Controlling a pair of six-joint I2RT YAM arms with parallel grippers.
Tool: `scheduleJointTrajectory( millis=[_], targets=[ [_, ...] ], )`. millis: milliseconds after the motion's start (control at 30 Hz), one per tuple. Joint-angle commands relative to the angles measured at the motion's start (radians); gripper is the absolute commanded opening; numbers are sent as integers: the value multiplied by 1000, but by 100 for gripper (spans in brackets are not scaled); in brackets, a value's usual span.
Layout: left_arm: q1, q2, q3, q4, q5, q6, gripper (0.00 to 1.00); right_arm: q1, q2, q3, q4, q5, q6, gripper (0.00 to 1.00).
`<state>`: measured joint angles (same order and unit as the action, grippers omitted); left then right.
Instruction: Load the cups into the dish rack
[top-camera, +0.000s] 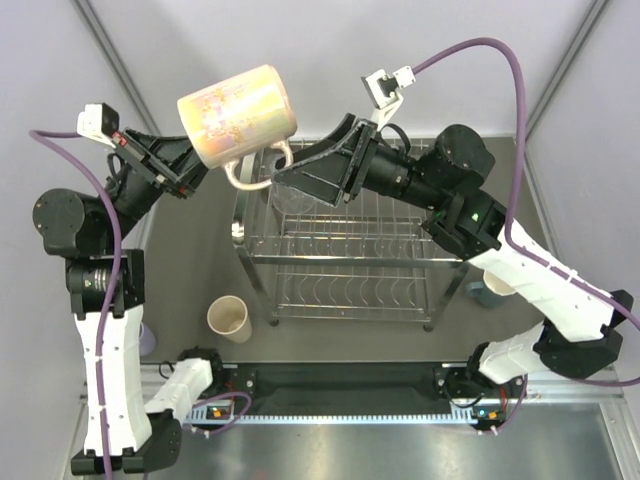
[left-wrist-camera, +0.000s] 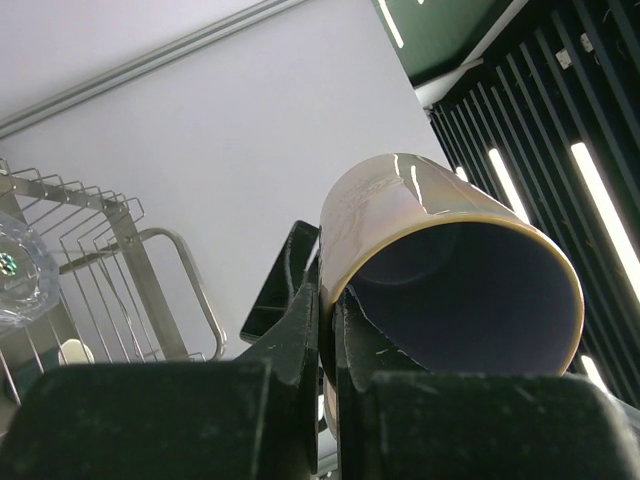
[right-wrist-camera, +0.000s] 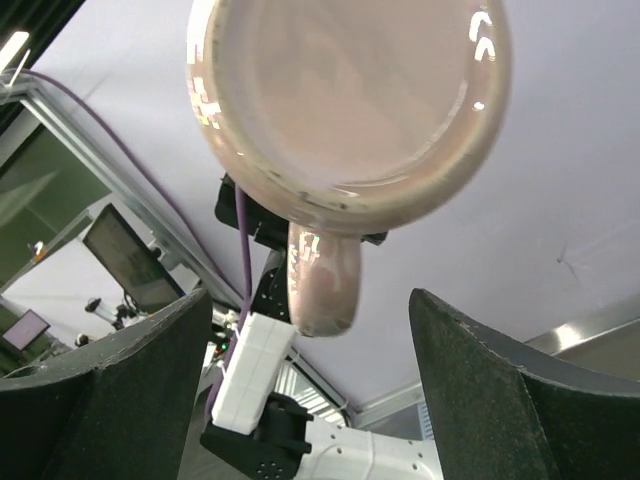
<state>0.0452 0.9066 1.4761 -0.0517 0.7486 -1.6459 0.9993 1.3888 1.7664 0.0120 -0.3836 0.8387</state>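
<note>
Left gripper (top-camera: 186, 172): pinches pink mug (top-camera: 238, 115), 11 o'clock above dish rack (top-camera: 350, 262)
Right gripper (top-camera: 312, 150): spread
Beige tumbler (top-camera: 230, 318): 7 o'clock, not yet loaded

below me lies a grey table (top-camera: 340, 345) with a black strip (top-camera: 340, 385) along its near edge. white walls (top-camera: 320, 40) close it in. overhead, black slats (left-wrist-camera: 600, 60) with lit strips (left-wrist-camera: 515, 190); a dark monitor (right-wrist-camera: 130, 262) stands off to one side.

Dark grey bench (top-camera: 340, 345), chrome wire dish rack (top-camera: 350, 262) standing at its middle, beige tumbler (top-camera: 230, 319) upright near the rack's near-left corner, teal mug (top-camera: 487, 292) just beside the rack's right side, lavender tumbler (top-camera: 148, 338) at the left, both partly hidden
</note>
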Motion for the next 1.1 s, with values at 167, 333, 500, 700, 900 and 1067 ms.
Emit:
scheduleJointTrajectory(
  millis=[167, 333, 500, 700, 900, 1067],
  targets=[
    [2, 23, 18, 130, 17, -20, 0, 28, 36, 73, 42, 83, 5, 72],
    [1, 40, 18, 130, 38, -15, 0, 27, 93, 125, 28, 104, 20, 64],
    [-4, 44, 18, 134, 51, -11, 0, 28, 139, 159, 20, 123, 23, 56],
    [-16, 52, 15, 162, 69, -28, 0, 27, 167, 188, 9, 136, 31, 36],
    [-19, 43, -3, 174, 74, -31, 0, 28, 165, 185, -9, 196, 33, 12],
    [-19, 26, -49, 176, 74, -17, 7, 28, 130, 162, -7, 198, -13, 0]
  ],
)
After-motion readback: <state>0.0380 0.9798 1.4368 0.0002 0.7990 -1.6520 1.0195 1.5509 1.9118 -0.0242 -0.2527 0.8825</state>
